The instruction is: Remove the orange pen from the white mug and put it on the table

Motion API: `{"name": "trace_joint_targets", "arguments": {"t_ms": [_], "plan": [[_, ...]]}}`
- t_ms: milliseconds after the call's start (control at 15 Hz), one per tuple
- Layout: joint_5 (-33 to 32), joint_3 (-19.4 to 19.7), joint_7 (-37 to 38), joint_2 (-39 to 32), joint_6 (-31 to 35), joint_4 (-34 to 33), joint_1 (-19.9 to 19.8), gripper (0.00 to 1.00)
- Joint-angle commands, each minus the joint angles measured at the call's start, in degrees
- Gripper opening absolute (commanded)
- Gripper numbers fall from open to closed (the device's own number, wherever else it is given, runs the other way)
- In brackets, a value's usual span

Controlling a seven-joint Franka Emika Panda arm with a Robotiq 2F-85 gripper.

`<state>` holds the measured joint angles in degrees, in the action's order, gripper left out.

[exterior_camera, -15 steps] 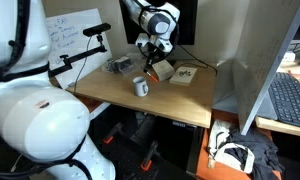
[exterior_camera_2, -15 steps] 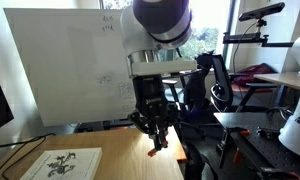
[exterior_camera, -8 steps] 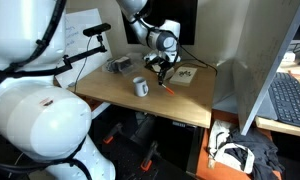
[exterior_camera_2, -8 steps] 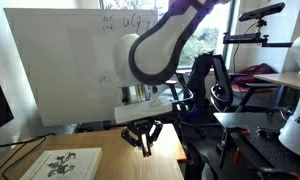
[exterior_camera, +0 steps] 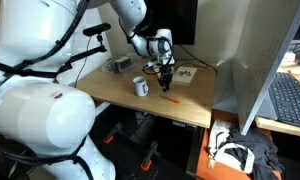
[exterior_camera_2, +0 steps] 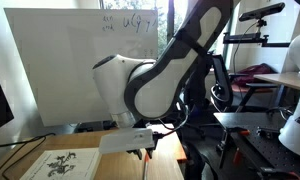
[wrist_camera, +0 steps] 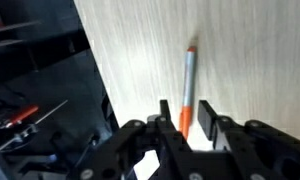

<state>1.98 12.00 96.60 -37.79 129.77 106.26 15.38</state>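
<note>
The orange pen [wrist_camera: 189,75] lies flat on the tan table [wrist_camera: 140,50], its lower end below my gripper [wrist_camera: 183,106] fingers. It touches neither finger, and the jaws are open above it. In an exterior view my gripper [exterior_camera: 165,78] is low over the table [exterior_camera: 115,95], just beside the white mug [exterior_camera: 140,87], which stands upright with no pen sticking out. The pen shows there as a small orange streak [exterior_camera: 170,96]. In an exterior view my gripper [exterior_camera_2: 147,155] is low over the table [exterior_camera_2: 165,165]; the pen is visible below it there.
A sheet with a plant drawing [exterior_camera: 184,75] [exterior_camera_2: 65,162] lies behind the gripper. A grey object [exterior_camera: 118,65] sits at the table's back. The table edge [wrist_camera: 95,70] runs close beside the pen. A tan desk with a keyboard [exterior_camera: 288,100] stands apart.
My gripper has come down from above the table to low over it. The pen now lies flat and the jaws are open above it.
</note>
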Motion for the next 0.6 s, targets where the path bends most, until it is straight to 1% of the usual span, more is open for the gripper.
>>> {"name": "trace_joint_targets", "arguments": {"t_ms": [0,67,267,333,533], "plan": [[-3.3,-0.6,4.3,2.1,-9.7,-1.9,0.5,0.68],[-3.1,-1.8,3.3,4.4,-10.6,-0.7,0.0,0.77],[-5.2,-3.5,2.3,11.0,-12.0,2.8,0.1,0.98],[-5.0,-4.6,1.3,13.3,-13.0,3.9,-0.4,1.00],[-5.6,-6.6,1.4,18.0,-16.6,6.1,-0.8,1.00]]}}
